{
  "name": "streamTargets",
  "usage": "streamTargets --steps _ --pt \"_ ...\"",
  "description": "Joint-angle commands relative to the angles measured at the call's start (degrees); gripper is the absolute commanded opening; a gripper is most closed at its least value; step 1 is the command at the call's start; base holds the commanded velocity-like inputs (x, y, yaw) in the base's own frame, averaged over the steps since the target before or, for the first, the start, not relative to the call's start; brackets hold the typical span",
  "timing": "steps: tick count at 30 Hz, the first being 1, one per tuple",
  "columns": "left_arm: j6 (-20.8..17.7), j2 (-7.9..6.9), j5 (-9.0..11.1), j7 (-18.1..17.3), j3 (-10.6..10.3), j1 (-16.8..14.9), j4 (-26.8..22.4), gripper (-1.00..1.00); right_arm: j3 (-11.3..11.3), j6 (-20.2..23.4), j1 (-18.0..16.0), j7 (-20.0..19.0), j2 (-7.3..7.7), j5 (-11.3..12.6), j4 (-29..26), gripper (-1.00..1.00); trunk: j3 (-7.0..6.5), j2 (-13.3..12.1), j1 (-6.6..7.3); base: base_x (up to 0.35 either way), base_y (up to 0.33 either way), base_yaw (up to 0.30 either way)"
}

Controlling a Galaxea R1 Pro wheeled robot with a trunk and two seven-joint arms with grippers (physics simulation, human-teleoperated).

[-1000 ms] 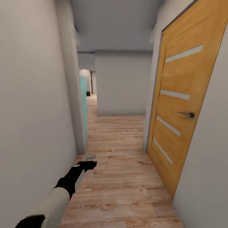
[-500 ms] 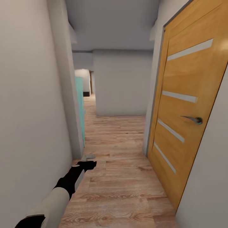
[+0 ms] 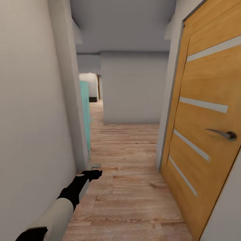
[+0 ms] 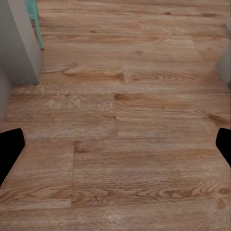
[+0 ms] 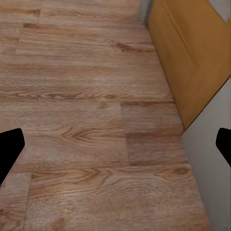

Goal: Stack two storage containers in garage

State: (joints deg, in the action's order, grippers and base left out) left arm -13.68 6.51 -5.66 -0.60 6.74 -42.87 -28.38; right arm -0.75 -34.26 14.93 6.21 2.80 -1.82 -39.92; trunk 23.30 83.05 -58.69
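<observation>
The two storage containers are out of view. I am in a narrow hallway with light wood planks [image 3: 130, 187] underfoot. My left arm reaches forward and low along the left wall, and its black left gripper [image 3: 93, 173] hangs over the planks with nothing in it. In the left wrist view the left gripper [image 4: 115, 154] is open, its dark fingertips [image 4: 9, 154] far apart at the picture's sides. The right gripper [image 5: 115, 154] is open too, over bare planks beside the door's foot.
An orange wooden door [image 3: 207, 127] with a metal handle [image 3: 223, 134] is close on the right. A grey wall [image 3: 30, 117] runs along the left, ending at a corner [image 3: 77, 134] with a teal panel [image 3: 86, 113] behind it. A grey wall [image 3: 134, 90] closes the corridor ahead; an opening continues at its left.
The camera has moved forward along the hallway, so the orange door and the left corner loom larger and nearer. The left arm keeps the same pose.
</observation>
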Motion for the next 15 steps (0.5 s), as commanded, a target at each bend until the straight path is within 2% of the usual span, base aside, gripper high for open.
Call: streamTargets --steps 1,15 --pt "-0.3 0.08 -0.6 -0.1 0.4 0.0 -0.1 1.0 0.0 0.0 0.0 0.3 0.01 -0.2 -0.1 1.0 0.05 0.0 -0.04 0.329 0.0 0.078" --pt "-0.3 0.21 -0.6 -0.1 0.4 0.0 -0.1 1.0 0.0 0.0 0.0 0.3 0.01 -0.2 -0.1 1.0 0.05 0.0 -0.04 0.329 0.0 0.009"
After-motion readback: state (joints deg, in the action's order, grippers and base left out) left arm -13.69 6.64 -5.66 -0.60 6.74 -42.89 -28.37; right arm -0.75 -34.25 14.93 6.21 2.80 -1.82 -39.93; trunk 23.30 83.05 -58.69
